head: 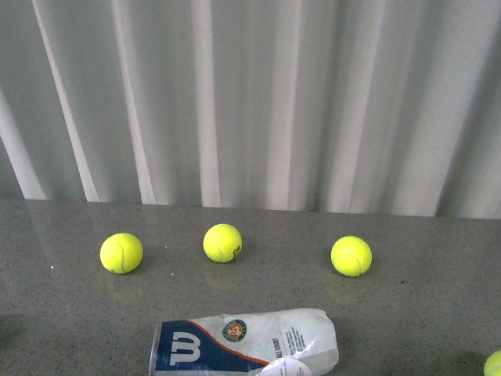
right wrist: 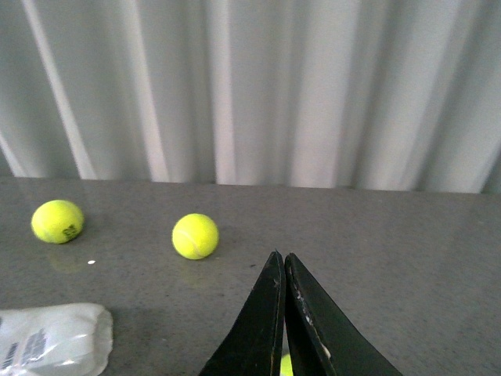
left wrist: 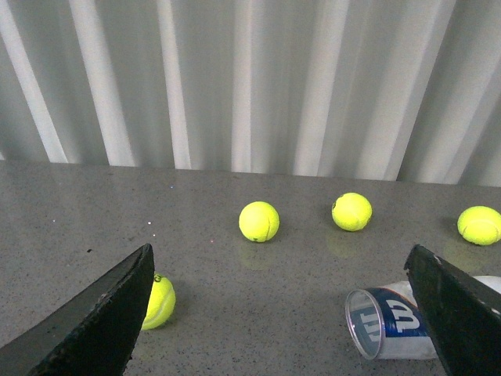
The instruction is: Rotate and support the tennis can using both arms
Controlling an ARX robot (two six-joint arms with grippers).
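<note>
The tennis can (head: 243,345) lies on its side near the front edge of the grey table, with its Wilson label facing up. Neither arm shows in the front view. In the left wrist view the can (left wrist: 387,321) lies with its clear round end towards the camera, partly behind one finger (left wrist: 458,313). My left gripper (left wrist: 280,248) is open wide and holds nothing. The right wrist view catches the can's white end (right wrist: 55,337) at the frame's corner. My right gripper (right wrist: 280,255) is shut with nothing between its tips, well apart from the can.
Several yellow-green tennis balls lie loose on the table: one (head: 121,253) at the left, one (head: 222,243) in the middle, one (head: 351,256) at the right. Another ball (head: 495,364) peeks in at the front right corner. A white pleated curtain hangs behind the table.
</note>
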